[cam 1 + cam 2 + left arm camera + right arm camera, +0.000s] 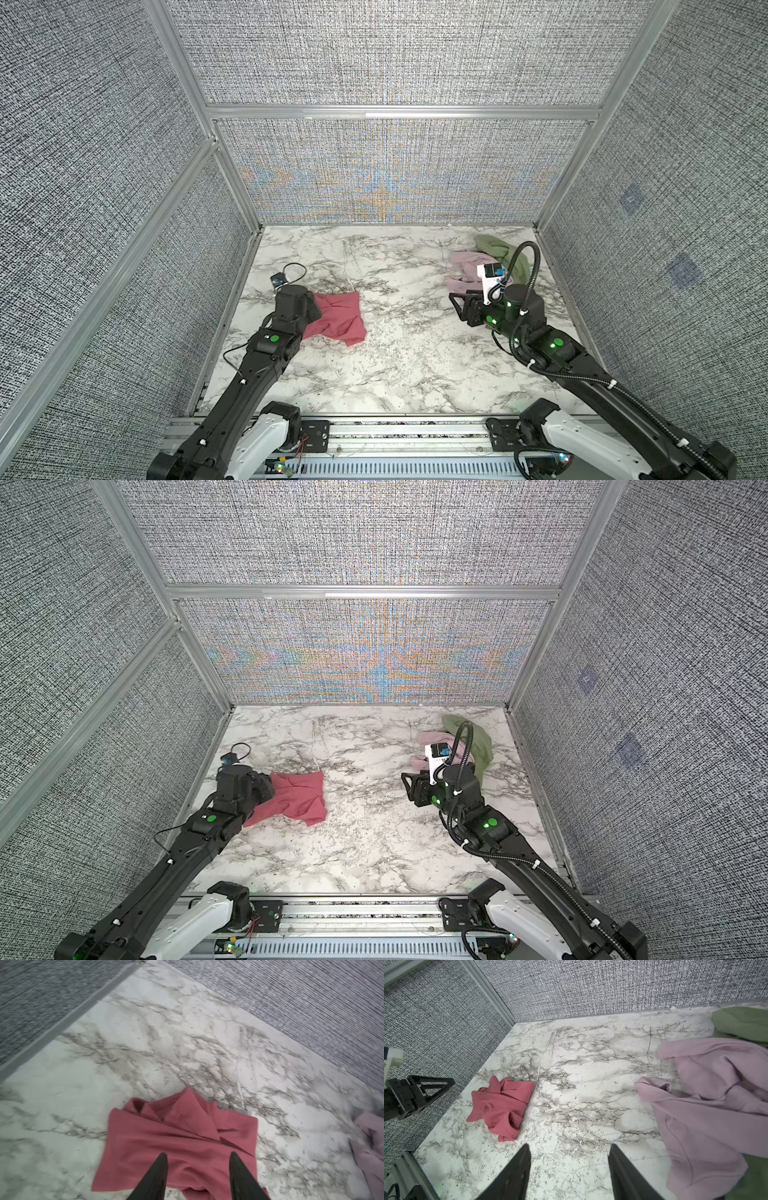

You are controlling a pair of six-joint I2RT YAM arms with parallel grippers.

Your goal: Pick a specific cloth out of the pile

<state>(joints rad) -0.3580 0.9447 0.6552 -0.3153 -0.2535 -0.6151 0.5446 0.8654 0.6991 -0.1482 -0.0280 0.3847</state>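
The rose-red cloth [338, 318] [301, 798] lies crumpled by itself on the left middle of the marble table, apart from the pile. My left gripper [313, 309] [198, 1154] hovers over the cloth's near-left edge. Its jaws stand apart and open, and the cloth [176, 1140] lies slack under them. The pile sits at the back right: a pale pink cloth [463, 266] [706, 1095] partly on an olive green cloth [498, 249] [743, 1022]. My right gripper [457, 305] [570, 1145] is open over bare marble just in front of the pile, holding nothing. The rose-red cloth [502, 1105] shows far off in the right wrist view.
Grey fabric walls on aluminium posts close in the marble table [415, 353] on the left, back and right. A metal rail [415, 432] with both arm bases runs along the front edge. Bare marble lies between the rose-red cloth and the pile.
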